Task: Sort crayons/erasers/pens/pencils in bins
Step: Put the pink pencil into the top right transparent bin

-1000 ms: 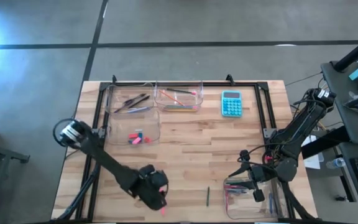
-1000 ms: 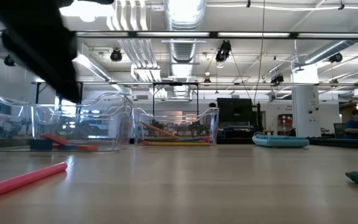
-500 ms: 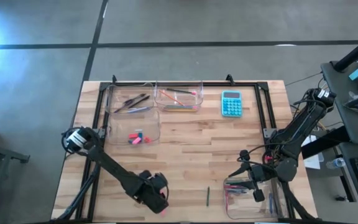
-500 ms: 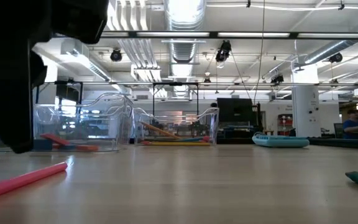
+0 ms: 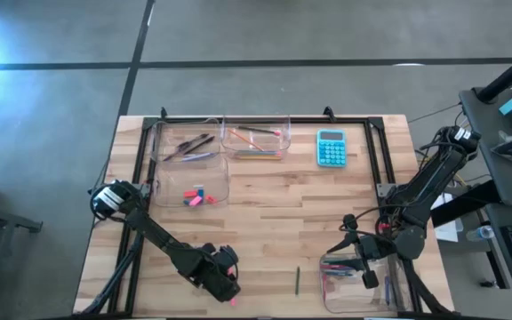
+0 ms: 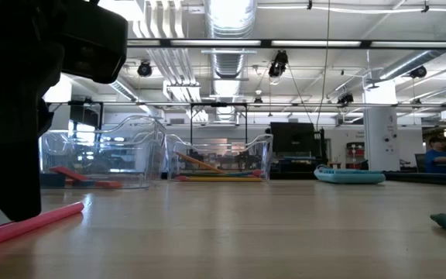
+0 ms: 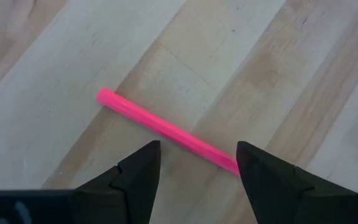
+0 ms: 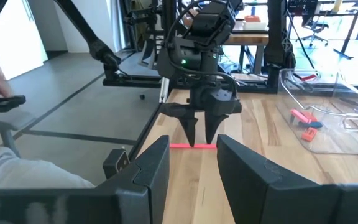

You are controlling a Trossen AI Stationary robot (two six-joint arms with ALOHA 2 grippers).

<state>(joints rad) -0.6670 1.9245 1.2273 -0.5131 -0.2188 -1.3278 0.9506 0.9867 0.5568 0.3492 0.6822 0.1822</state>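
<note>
A long bright pink stick (image 7: 160,127) lies flat on the wooden table near its front edge, left of the middle. My left gripper (image 7: 197,146) hangs open just above it, pointing steeply down, one finger on each side of the stick near one end; the right wrist view shows that gripper (image 8: 200,142) over the stick (image 8: 191,147). My right gripper (image 5: 356,253) waits open and level above the front right bin (image 5: 358,283), which holds several sticks. Pink and blue erasers (image 5: 195,196) lie in a bin (image 5: 220,182) at the far left.
Two more clear bins (image 5: 185,142) (image 5: 256,139) with pens and coloured sticks stand along the far edge, beside a turquoise calculator (image 5: 331,148). A dark green pen (image 5: 297,280) lies near the front, between the two arms.
My left gripper has come down toward the pink stick, which has not moved, and has rolled about its own axis. My right arm has kept still.
</note>
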